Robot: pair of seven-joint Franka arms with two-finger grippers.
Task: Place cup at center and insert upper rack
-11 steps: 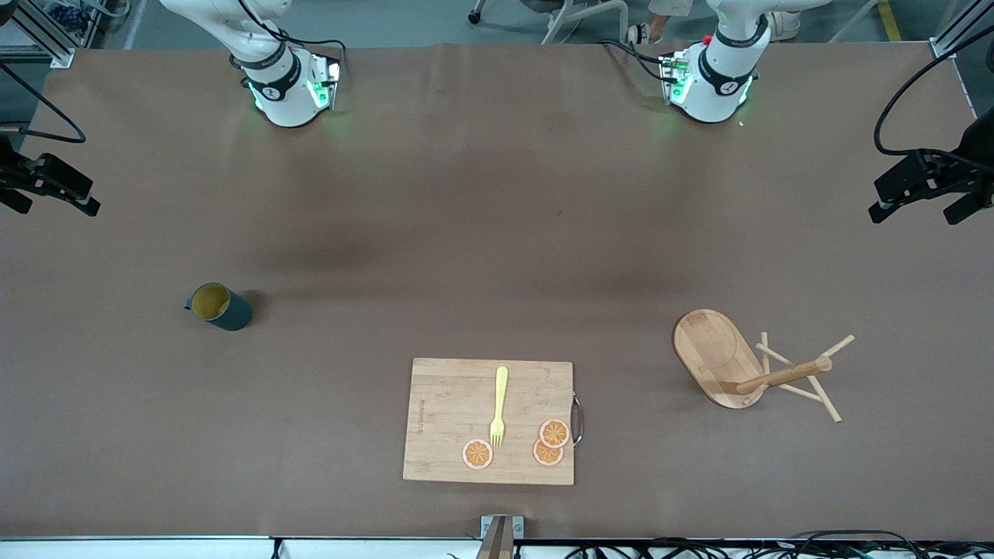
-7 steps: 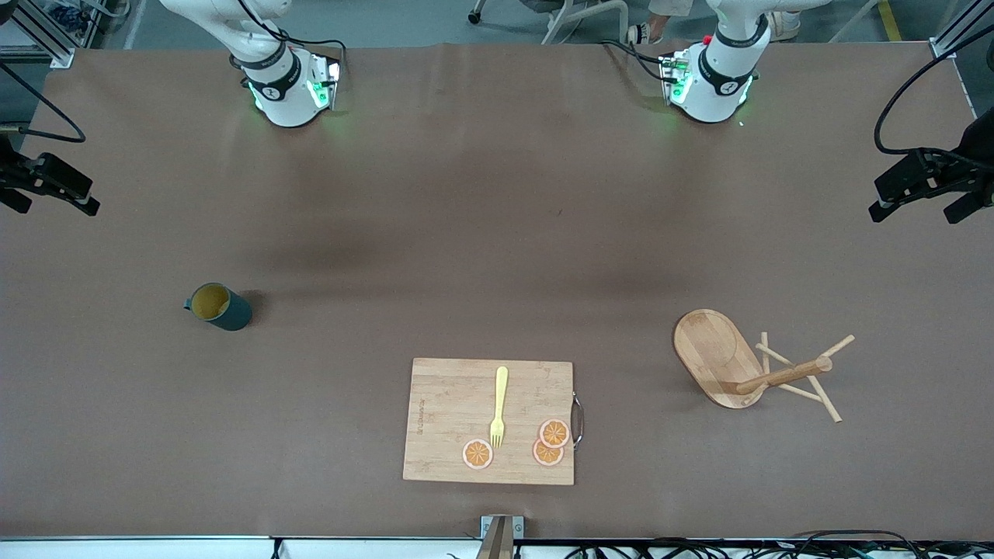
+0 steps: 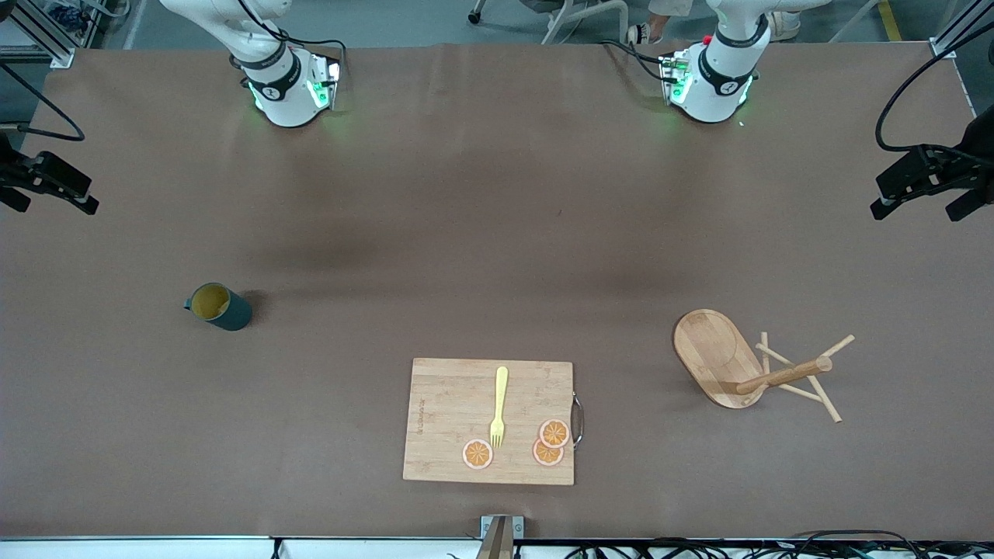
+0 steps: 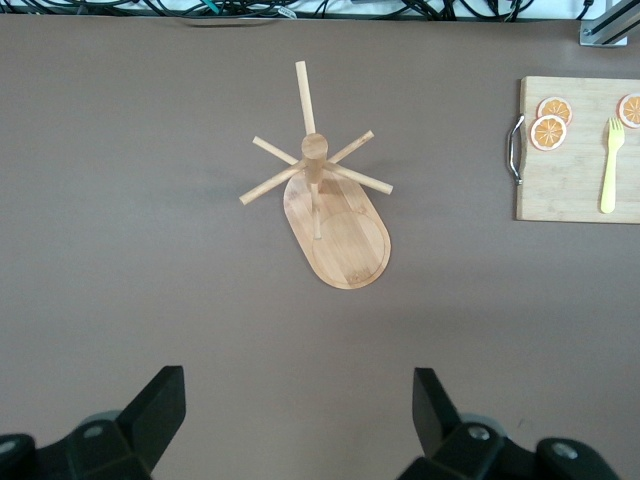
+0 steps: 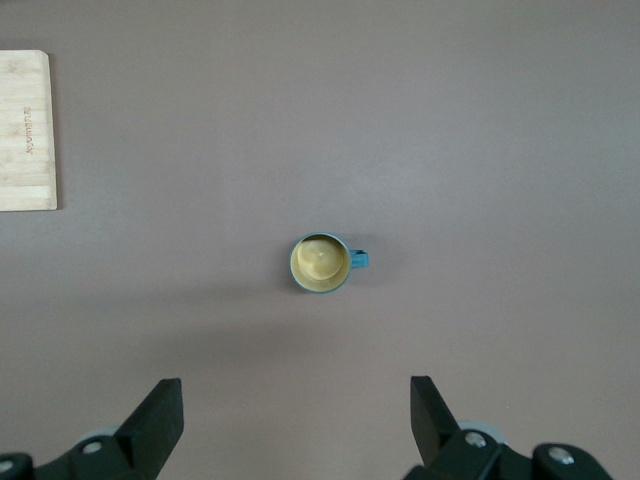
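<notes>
Presently — cup upright, upper rack upright; left gripper and right gripper aloft over bench, jaws spread.

My table is a wide brown surface. Directly on it, at mid-left of the front frame, the cup stands upright. The cutting board lies flat at lower centre, carrying a yellow fork and three orange slices. At lower right the upper rack stands on its oval base
</notes>
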